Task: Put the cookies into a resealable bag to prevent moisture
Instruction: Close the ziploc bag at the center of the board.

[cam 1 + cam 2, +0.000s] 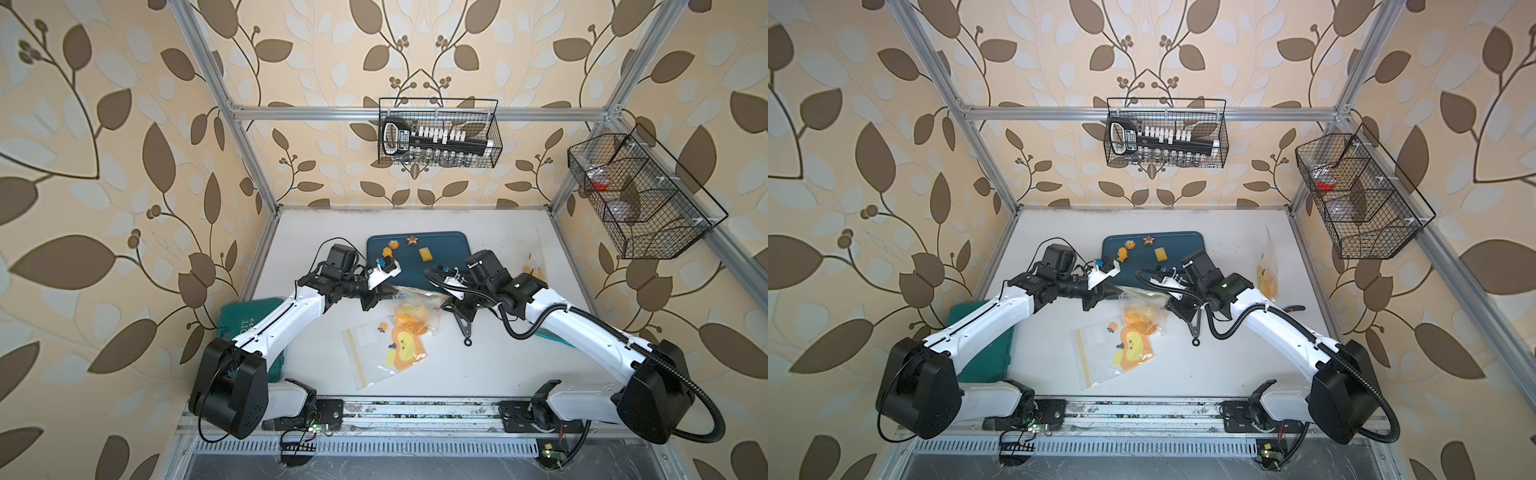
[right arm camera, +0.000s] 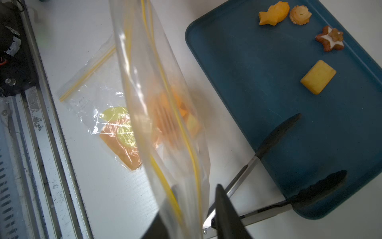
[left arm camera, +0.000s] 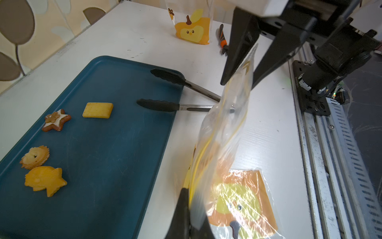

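A clear resealable bag [image 1: 415,305] with a yellow zip line hangs between my two grippers, with several orange cookies [image 1: 409,322] inside, blurred in the right wrist view. My left gripper [image 3: 191,198] is shut on one end of the bag's top edge [image 3: 208,144]. At the other end my right gripper [image 2: 196,188] straddles that edge, jaws apart, with a gap showing beside the plastic. On the blue tray [image 1: 449,249] lie a fish cookie [image 3: 45,180], a flower cookie [image 3: 35,156], a star cookie [image 3: 56,120] and a square cookie [image 3: 97,110].
Black-tipped tongs [image 3: 177,79] rest with their tips on the tray's near edge. A second bag with a fruit print [image 1: 382,353] lies flat under the held one. A third printed bag [image 3: 192,29] stands by the right wall. A green box [image 1: 237,324] sits under my left arm.
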Robot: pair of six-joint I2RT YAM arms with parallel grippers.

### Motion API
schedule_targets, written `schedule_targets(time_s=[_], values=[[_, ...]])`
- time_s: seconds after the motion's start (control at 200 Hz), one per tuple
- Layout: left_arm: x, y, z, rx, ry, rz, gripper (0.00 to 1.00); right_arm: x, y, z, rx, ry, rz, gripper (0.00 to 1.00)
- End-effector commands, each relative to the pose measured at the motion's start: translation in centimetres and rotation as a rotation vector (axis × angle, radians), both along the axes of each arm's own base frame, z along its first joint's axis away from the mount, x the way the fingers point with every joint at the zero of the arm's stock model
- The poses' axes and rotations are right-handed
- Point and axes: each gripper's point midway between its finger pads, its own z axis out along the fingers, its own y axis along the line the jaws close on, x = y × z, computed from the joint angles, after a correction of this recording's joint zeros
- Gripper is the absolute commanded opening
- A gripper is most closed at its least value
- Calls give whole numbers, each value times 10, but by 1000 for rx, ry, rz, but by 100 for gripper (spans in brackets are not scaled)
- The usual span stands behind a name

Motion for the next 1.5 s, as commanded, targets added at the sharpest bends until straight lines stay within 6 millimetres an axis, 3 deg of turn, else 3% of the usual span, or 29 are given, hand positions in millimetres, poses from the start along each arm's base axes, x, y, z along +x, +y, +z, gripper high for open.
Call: schedule_targets(time_s=[0.0, 0.085, 0.13, 0.17, 0.26, 0.31, 0.365, 0.44, 0.485, 0.53, 0.63, 0.66, 0.685, 0.735, 0.815, 0.87, 0.925, 1.005, 1.055, 1.09, 1.185, 1.225, 1.25, 1.275, 1.31, 1.375, 1.435, 1.46, 1.495], values=[[2, -2, 18, -31, -41, -23, 0, 7, 8, 18, -1, -57, 8, 0], [0, -2, 19, -34, -44, -27, 0, 8, 10, 15, -33, -48, 22, 0], [0, -2, 18, -34, -44, -27, 0, 10, 10, 14, -52, -60, 19, 30], [0, -2, 19, -35, -43, -29, 0, 10, 12, 15, -62, -67, 25, 0], [-1, -2, 20, -36, -45, -30, 0, 8, 15, 16, -87, -52, 48, 0], [-1, -2, 19, -35, -43, -30, 0, 9, 17, 18, -98, -72, 52, 37], [-1, -2, 20, -36, -44, -30, 0, 9, 19, 20, -100, -78, 55, 0], [-2, -2, 20, -38, -45, -32, 0, 7, 22, 21, -101, -63, 80, 1], [-2, -1, 21, -39, -49, -32, 0, 7, 24, 21, -99, -63, 89, 32], [-3, -1, 20, -38, -47, -32, 0, 8, 26, 21, -95, -62, 92, 0], [-3, -1, 21, -39, -50, -32, 0, 4, 31, 22, -86, -32, 129, 0], [-3, -1, 21, -39, -49, -31, 0, 5, 32, 23, -86, -40, 126, 30], [-3, -1, 21, -40, -49, -33, 0, 7, 33, 24, -81, -49, 123, 37], [-4, -1, 22, -41, -51, -35, 0, 9, 35, 26, -72, -58, 121, 0], [-5, -1, 23, -45, -53, -38, 0, 8, 40, 29, -56, -48, 142, 0], [-7, -1, 24, -49, -55, -44, 0, 12, 42, 31, -48, -62, 137, 42], [-9, -2, 25, -54, -56, -50, 0, 14, 45, 33, -34, -71, 140, 0], [-10, -2, 27, -58, -58, -56, 0, 13, 50, 34, -11, -73, 160, 0], [-11, -2, 27, -59, -54, -58, 0, 15, 52, 35, 2, -86, 163, 31], [-11, -2, 27, -60, -54, -61, 0, 13, 55, 36, 18, -84, 173, 0], [-12, -3, 28, -64, -54, -67, 0, 9, 62, 39, 47, -67, 218, 0], [-13, -3, 28, -64, -55, -68, 0, 11, 63, 39, 52, -78, 212, 39], [-13, -3, 28, -63, -56, -68, 0, 13, 65, 40, 60, -89, 212, 46], [-13, -3, 28, -63, -54, -68, 0, 13, 65, 40, 67, -95, 211, 40], [-13, -3, 28, -65, -57, -70, 0, 13, 67, 41, 75, -95, 213, 0], [-15, -3, 30, -70, -57, -78, 0, 13, 69, 41, 80, -93, 226, 0], [-16, -4, 30, -72, -56, -84, 0, 16, 70, 42, 84, -109, 219, 41], [-17, -4, 30, -72, -55, -87, 0, 17, 71, 43, 89, -114, 216, 33], [-17, -4, 30, -73, -55, -91, 0, 17, 72, 44, 95, -115, 218, 0]])
